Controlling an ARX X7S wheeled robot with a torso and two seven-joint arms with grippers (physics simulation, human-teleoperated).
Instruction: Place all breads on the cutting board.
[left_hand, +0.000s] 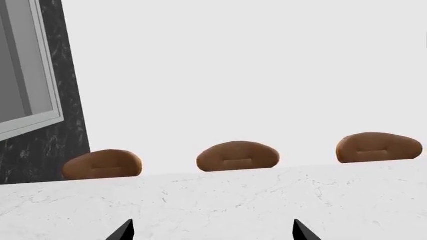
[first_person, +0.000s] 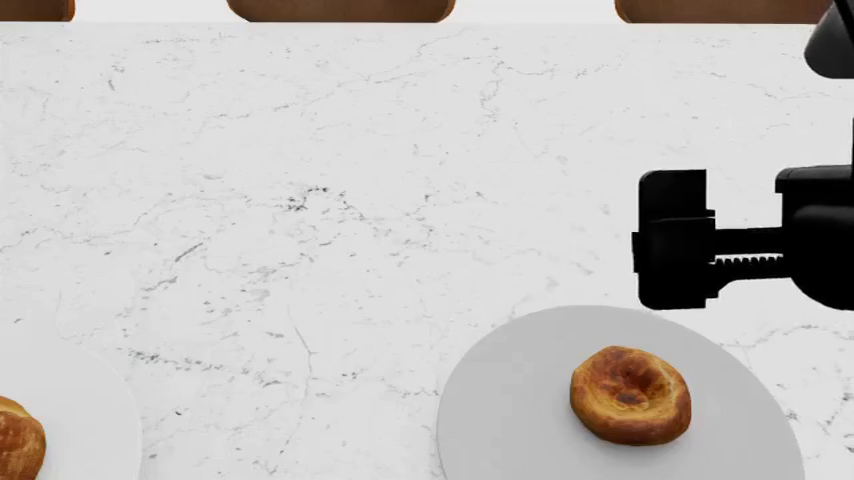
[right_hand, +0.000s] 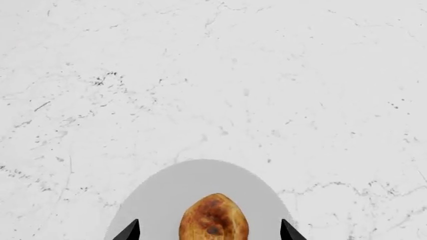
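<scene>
Head view looks down on a white marble counter (first_person: 334, 200). At about five o'clock sits a round white plate (first_person: 507, 420), and on it rests a golden-brown roll with a sunken dark centre (first_person: 630, 394), placed a little toward the plate's twelve o'clock side. At seven o'clock, cut by the frame edge, a second roll (first_person: 16, 438) lies on another white plate (first_person: 94, 420), only partly visible. Along the twelve o'clock edge, three brown chair backs (first_person: 340, 10) peek over the far rim of the counter. No cutting board shows in any view.

At three o'clock the right gripper (first_person: 674, 240) hangs above the bare counter, just beyond the near plate's far rim, apart from the roll. In the right wrist view its two black fingertips (right_hand: 131, 231) stand spread wide, one on each side of the roll (right_hand: 213, 217) on its plate (right_hand: 167, 190), with clear plate showing between each tip and the bread; the fingers are released and grasp nothing.

Left wrist view shows the left gripper (left_hand: 210, 231) with its two dark tips well apart and nothing between them, so it too is released. It faces across the counter (left_hand: 233, 200) toward the three chair backs (left_hand: 237, 156), with a dark panel and a grey framed window (left_hand: 27, 65) beyond. This gripper does not appear in the head view.
</scene>
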